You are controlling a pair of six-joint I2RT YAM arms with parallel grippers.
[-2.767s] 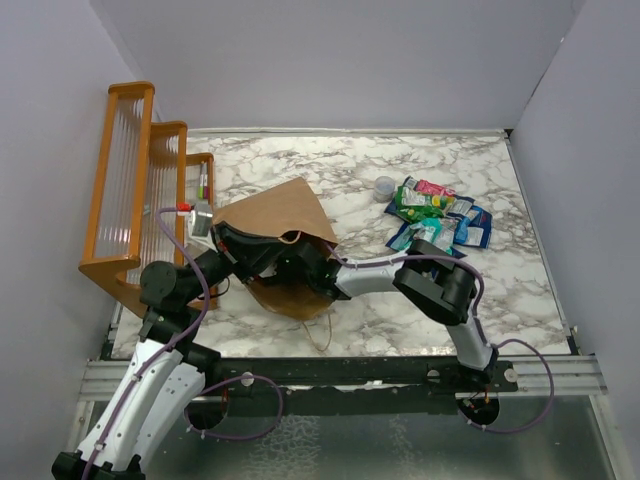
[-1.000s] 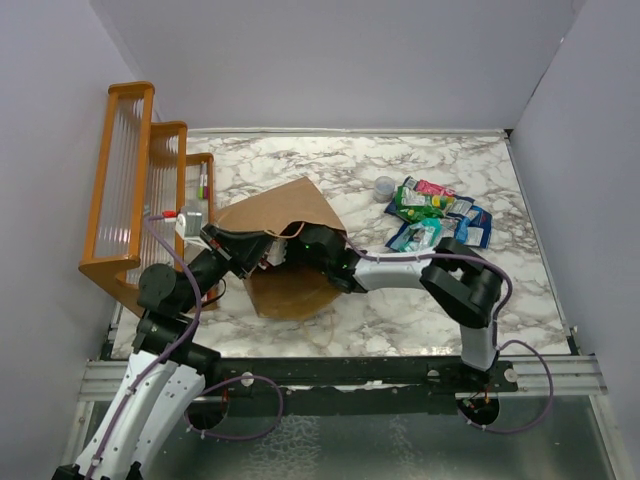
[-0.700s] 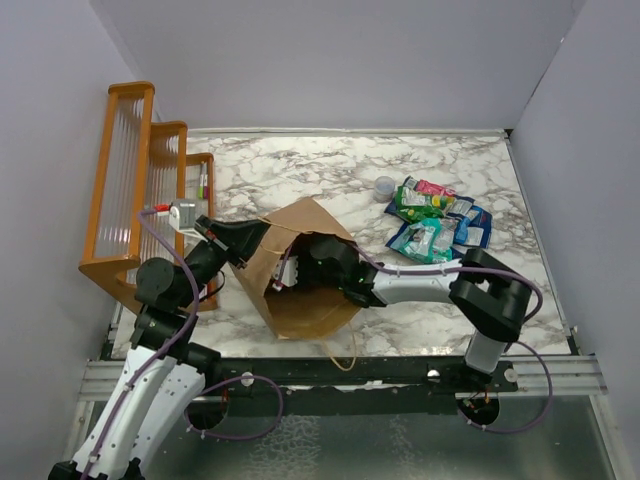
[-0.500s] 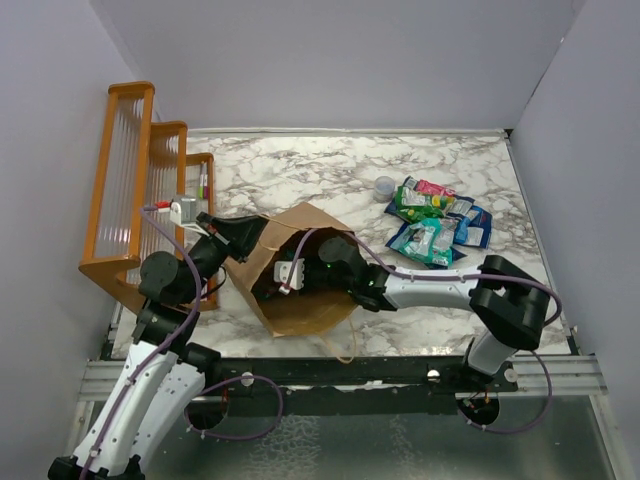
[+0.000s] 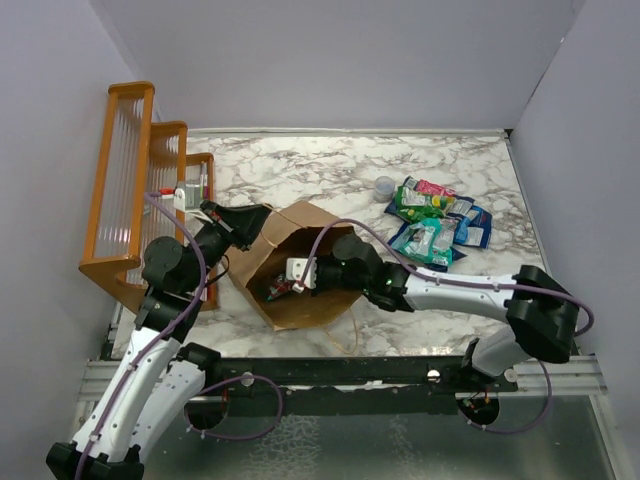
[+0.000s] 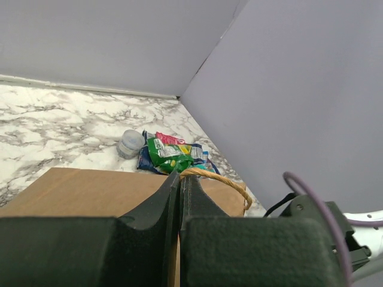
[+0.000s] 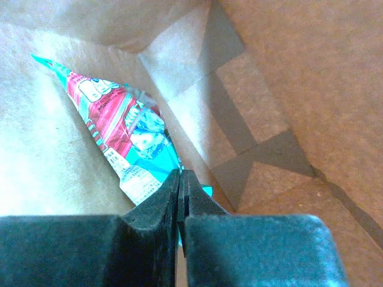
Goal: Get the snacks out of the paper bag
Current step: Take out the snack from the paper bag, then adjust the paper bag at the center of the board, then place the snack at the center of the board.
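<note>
The brown paper bag stands tilted at the table's middle left, its mouth open toward the top camera. My left gripper is shut on the bag's twisted handle, which comes out past its fingertips. My right gripper reaches into the bag and is shut on the edge of a red and teal snack packet lying against the bag's inner wall. That packet shows in the bag's mouth. Several other snacks lie heaped on the marble at the right, outside the bag.
An orange wooden rack stands along the left edge, close behind my left arm. A small clear round cup sits beside the snack heap. Grey walls close the table at the back and on both sides.
The left gripper has pulled the bag's handle back, turning the mouth toward the camera. The right arm has swung its elbow right and drawn its gripper back, the packet showing in the mouth.
</note>
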